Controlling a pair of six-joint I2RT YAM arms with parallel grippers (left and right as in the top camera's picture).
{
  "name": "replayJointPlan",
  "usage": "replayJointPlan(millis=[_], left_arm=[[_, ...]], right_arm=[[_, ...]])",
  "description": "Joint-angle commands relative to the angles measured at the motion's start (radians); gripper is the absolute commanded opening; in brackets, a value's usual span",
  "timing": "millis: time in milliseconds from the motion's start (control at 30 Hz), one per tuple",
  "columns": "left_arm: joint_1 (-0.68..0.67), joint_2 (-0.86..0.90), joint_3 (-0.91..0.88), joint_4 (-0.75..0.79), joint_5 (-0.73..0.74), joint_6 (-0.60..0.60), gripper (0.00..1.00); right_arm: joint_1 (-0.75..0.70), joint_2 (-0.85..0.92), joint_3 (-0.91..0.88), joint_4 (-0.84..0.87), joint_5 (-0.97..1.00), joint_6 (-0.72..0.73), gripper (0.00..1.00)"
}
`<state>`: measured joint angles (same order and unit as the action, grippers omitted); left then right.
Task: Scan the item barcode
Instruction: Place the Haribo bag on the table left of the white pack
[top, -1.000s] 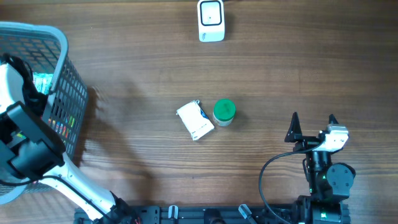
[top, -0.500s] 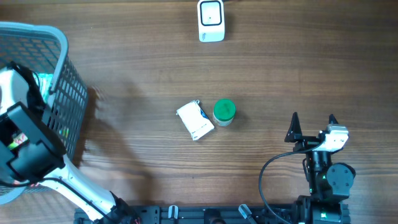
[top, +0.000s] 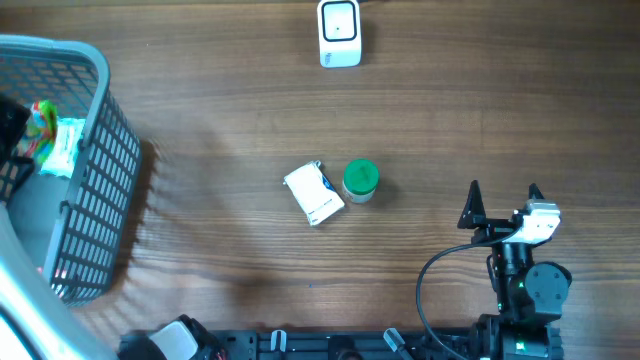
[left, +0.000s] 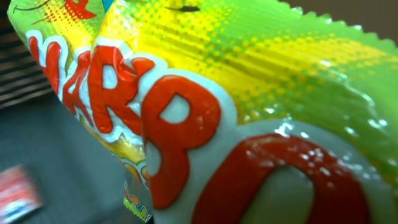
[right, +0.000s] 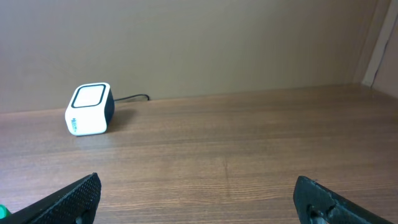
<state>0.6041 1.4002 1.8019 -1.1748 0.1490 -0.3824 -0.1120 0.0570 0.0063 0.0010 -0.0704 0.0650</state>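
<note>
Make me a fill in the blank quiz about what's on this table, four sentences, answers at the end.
1. The jar beside the white box has a ___ lid.
2. The snack bag is held in the left ___.
3. The right gripper is empty, with its jaws ___.
4. The scanner at the far edge is coloured ___.
Missing words: green; gripper; open; white.
</note>
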Motion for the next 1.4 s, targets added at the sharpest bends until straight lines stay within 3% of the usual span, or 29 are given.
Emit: replayJointPlan(millis=[0, 167, 267, 400, 533, 667, 800, 867, 933, 967, 1000, 1033, 1067, 1100, 1167, 1200, 1367], left_arm=[[-0.027, -0.173, 0.016, 0.025, 0.298, 0.002, 0.04], [-0.314, -0.230, -0.008, -0.122, 0.298, 0.118, 0.04], [-0.513, -0.210, -0.114, -0.129, 0.206, 0.096, 0.04], [-0.751, -0.163, -0.412, -0.113, -0.160, -0.156, 0.04], [-0.888, -0.089, -0.661, 0.037, -0.174, -0.308, 0.04], [-1.006, 0.047, -0.784, 0.122, -0.303, -0.485, 0.04], [-1.099, 0.148, -0.784, 0.190, -0.315, -0.494, 0.04], [-1.138, 0.150, -0.781, 0.210, -0.316, -0.494, 0.31], [-1.154, 0.138, -0.753, 0.187, -0.315, -0.494, 0.49], [-1.154, 0.131, -0.735, 0.166, -0.316, -0.494, 0.75], [-1.154, 0.119, -0.714, 0.146, -0.324, -0.493, 0.95], [-1.154, 0.113, -0.707, 0.148, -0.332, -0.493, 1.00], [-1.154, 0.109, -0.707, 0.158, -0.333, -0.493, 0.99], [-1.154, 0.109, -0.707, 0.167, -0.333, -0.494, 0.83], [-1.154, 0.109, -0.708, 0.169, -0.330, -0.494, 0.29], [-1.154, 0.109, -0.708, 0.169, -0.330, -0.504, 0.06], [-1.154, 0.124, -0.779, 0.253, -0.306, -0.602, 0.04]], right_arm=[[0.003, -0.006, -0.001, 0.002, -0.007, -0.012, 1.00], [0.003, -0.006, -0.001, 0.002, -0.007, -0.013, 1.00], [0.003, -0.006, -0.001, 0.002, -0.007, -0.012, 1.00], [0.003, -0.006, -0.001, 0.002, -0.007, -0.012, 1.00], [0.003, -0.006, -0.001, 0.002, -0.007, -0.012, 1.00], [0.003, -0.006, -0.001, 0.002, -0.007, -0.012, 1.00], [0.003, -0.006, -0.001, 0.002, -0.007, -0.012, 1.00], [0.003, -0.006, -0.001, 0.002, -0.007, -0.012, 1.00], [0.003, -0.006, -0.001, 0.002, -0.007, -0.013, 1.00], [0.003, -0.006, -0.001, 0.002, -0.007, -0.012, 1.00], [0.003, -0.006, -0.001, 0.002, -0.007, -0.012, 1.00], [0.003, -0.006, -0.001, 0.002, -0.007, -0.012, 1.00], [0.003, -0.006, -0.001, 0.002, -0.007, -0.012, 1.00], [0.003, -0.006, -0.001, 0.002, -0.007, -0.012, 1.00], [0.003, -0.006, -0.001, 0.002, -0.007, -0.012, 1.00], [0.003, -0.006, -0.001, 0.002, -0.007, -0.012, 1.00], [0.003, -0.006, -0.001, 0.002, -0.007, -0.012, 1.00]])
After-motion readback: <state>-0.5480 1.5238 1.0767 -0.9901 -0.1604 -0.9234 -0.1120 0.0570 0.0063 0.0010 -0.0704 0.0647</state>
